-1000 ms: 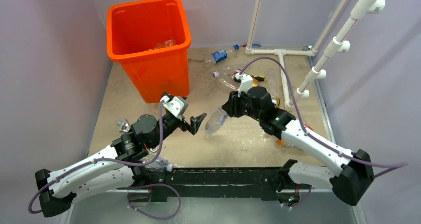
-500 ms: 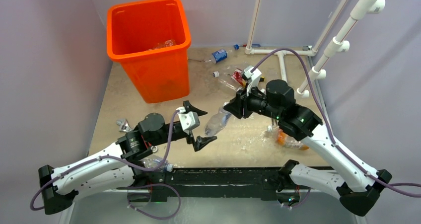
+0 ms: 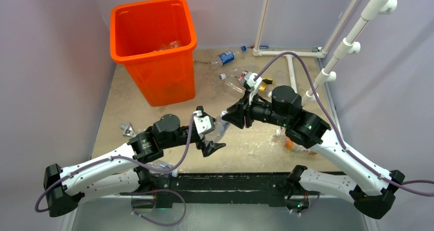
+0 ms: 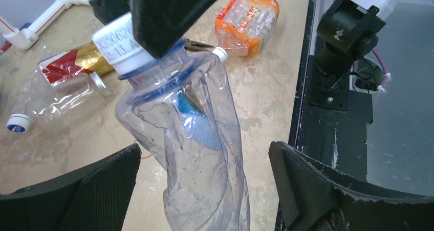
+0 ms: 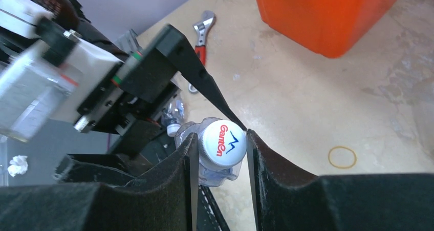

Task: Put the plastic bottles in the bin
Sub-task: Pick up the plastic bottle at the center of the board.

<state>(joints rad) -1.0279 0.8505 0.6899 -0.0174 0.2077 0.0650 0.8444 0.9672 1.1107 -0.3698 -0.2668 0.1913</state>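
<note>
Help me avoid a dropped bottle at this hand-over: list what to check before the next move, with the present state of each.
1. The right gripper is shut on the white cap of the bottle: ok.
2. The bottle's body lies between the fingers of the left gripper: ok.
3. The left gripper has its own hold: not ok; its jaws stand wide open, with a gap on both sides.
4. The hold on the cap is firm enough to take a sideways push: cannot tell.
5. The bin stands upright with room inside: ok.
</note>
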